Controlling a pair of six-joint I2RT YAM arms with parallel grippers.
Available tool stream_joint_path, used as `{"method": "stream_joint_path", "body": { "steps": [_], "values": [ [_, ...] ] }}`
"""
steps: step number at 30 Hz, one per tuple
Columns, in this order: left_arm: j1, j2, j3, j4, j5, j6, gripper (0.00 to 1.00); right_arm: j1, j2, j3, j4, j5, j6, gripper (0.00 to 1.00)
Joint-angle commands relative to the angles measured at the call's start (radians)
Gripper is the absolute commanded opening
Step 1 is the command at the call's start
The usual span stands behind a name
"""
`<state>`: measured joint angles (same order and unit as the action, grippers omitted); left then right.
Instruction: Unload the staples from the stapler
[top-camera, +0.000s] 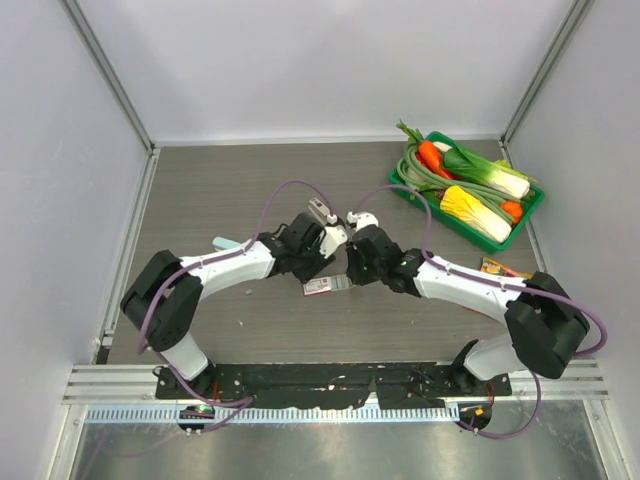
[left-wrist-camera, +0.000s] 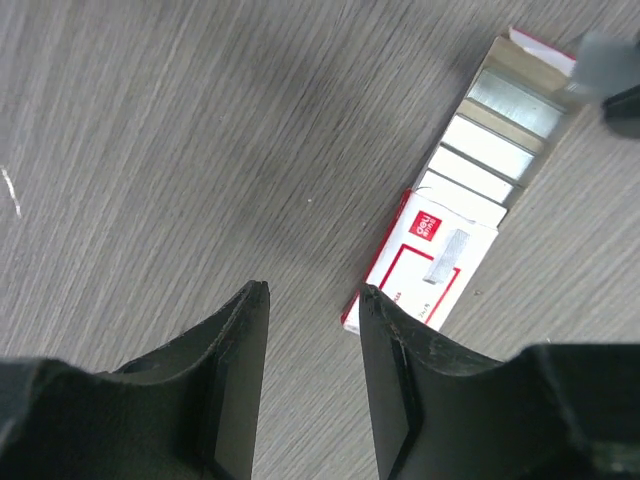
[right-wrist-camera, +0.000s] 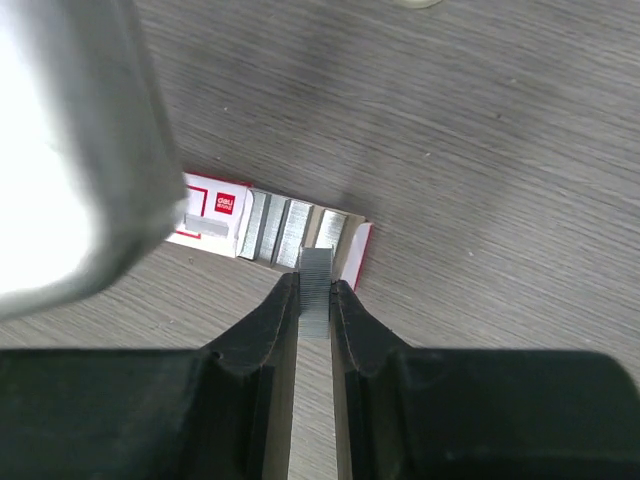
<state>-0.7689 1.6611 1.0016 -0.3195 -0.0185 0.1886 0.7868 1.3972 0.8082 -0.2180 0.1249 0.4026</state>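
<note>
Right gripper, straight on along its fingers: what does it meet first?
Most likely the open tray of the staple box, which lies directly beyond the staple strip pinched in the right gripper. The wrist view cannot show how high above the tray it is.

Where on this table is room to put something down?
Free: the back of the table, left of the green tray, and the near strip before the staple box. Crowded: the centre, where left gripper and right gripper, holding staples, meet.

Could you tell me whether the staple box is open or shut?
Open: the box has its tray slid out, with staple strips showing.
</note>
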Motion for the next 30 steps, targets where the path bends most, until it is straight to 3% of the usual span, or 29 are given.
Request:
{"method": "stream_joint_path", "body": {
  "steps": [1, 7, 10, 18, 30],
  "values": [
    [0.049, -0.087, 0.054, -0.053, 0.066, -0.023, 0.45, 0.058, 0.035, 0.025, 0.074, 0.100, 0.016, 0.01],
    [0.222, -0.135, 0.080, -0.089, 0.152, -0.051, 0.45, 0.147, 0.137, 0.062, 0.085, 0.257, 0.074, 0.01],
    [0.258, -0.173, 0.060, -0.087, 0.154, -0.044, 0.45, 0.184, 0.177, 0.083, 0.089, 0.314, 0.100, 0.01],
    [0.263, -0.222, 0.017, -0.073, 0.127, -0.041, 0.45, 0.206, 0.217, 0.109, 0.081, 0.389, 0.137, 0.01],
    [0.264, -0.225, 0.012, -0.069, 0.121, -0.038, 0.45, 0.207, 0.238, 0.112, 0.103, 0.368, 0.147, 0.01]
  ]
}}
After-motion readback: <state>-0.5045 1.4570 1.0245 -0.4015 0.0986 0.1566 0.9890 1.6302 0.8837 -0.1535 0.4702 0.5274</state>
